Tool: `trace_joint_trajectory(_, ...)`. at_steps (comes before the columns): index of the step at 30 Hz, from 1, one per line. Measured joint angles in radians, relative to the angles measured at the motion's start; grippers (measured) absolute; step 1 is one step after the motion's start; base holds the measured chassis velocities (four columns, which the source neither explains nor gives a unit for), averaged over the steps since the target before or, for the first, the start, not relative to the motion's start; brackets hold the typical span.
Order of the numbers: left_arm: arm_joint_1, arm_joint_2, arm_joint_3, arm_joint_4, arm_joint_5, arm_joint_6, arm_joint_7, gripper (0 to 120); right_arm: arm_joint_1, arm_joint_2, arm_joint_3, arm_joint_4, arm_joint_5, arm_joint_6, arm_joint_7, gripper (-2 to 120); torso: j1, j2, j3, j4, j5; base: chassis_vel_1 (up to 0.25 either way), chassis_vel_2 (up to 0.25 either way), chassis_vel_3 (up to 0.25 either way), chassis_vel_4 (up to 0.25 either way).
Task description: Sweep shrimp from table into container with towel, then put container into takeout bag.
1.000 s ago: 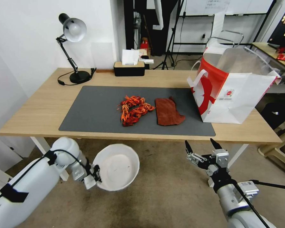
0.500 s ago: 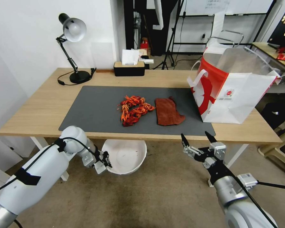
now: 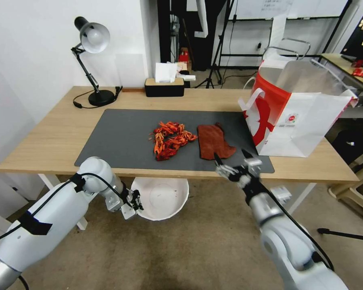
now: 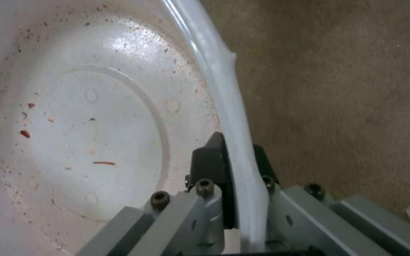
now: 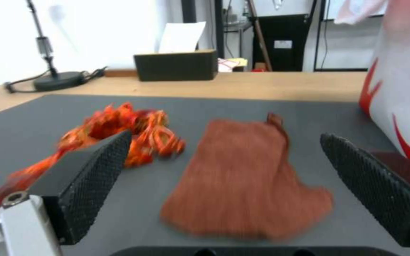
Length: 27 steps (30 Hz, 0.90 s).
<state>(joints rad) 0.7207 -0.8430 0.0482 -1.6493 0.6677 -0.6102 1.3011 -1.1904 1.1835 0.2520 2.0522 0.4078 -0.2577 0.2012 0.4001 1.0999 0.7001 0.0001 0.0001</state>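
A heap of red-orange shrimp [image 3: 171,139] [image 5: 115,137] lies on the dark mat of the table [image 3: 48,137]. The rust-brown towel [image 3: 213,141] [image 5: 245,177] lies flat just right of it. My right gripper [image 3: 232,158] [image 5: 224,185] is open at the table's front edge, just before the towel. My left gripper [image 3: 134,203] [image 4: 231,167] is shut on the rim of the white container [image 3: 161,197] [image 4: 82,121], held below the table's front edge under the shrimp. The red-and-white takeout bag [image 3: 298,108] stands open at the right.
A black desk lamp [image 3: 93,60] stands at the back left, and a black tissue box [image 3: 164,86] [image 5: 175,65] at the back middle. The takeout bag's side [image 5: 404,81] rises close to my right gripper. Brown floor lies below the table.
My right gripper has moved forward and left to the towel's near end. My left arm has brought the container up and in under the front edge.
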Motion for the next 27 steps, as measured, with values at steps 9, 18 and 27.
trace_joint_trajectory(9,-0.010,0.005,-0.004,0.020,0.009,-0.020,0.000,0,0.359,0.002,-0.197,-0.222,0.103,-0.231,0.263,100,0.000,0.000,0.000,0.0000,-0.0001,0.000,0.000,0.000,0.000)
trace_joint_trajectory(18,-0.011,-0.010,-0.006,0.042,0.012,-0.024,-0.002,0,0.529,0.057,-0.299,-0.384,0.135,-0.372,0.357,100,0.000,0.000,0.000,-0.0001,-0.0001,0.000,0.000,0.000,0.000)
trace_joint_trajectory(27,0.000,-0.024,-0.015,0.045,0.023,-0.032,-0.005,0,0.545,0.083,-0.301,-0.443,0.163,-0.422,0.414,100,0.000,0.000,0.000,-0.0002,-0.0001,0.000,0.000,0.000,0.000)
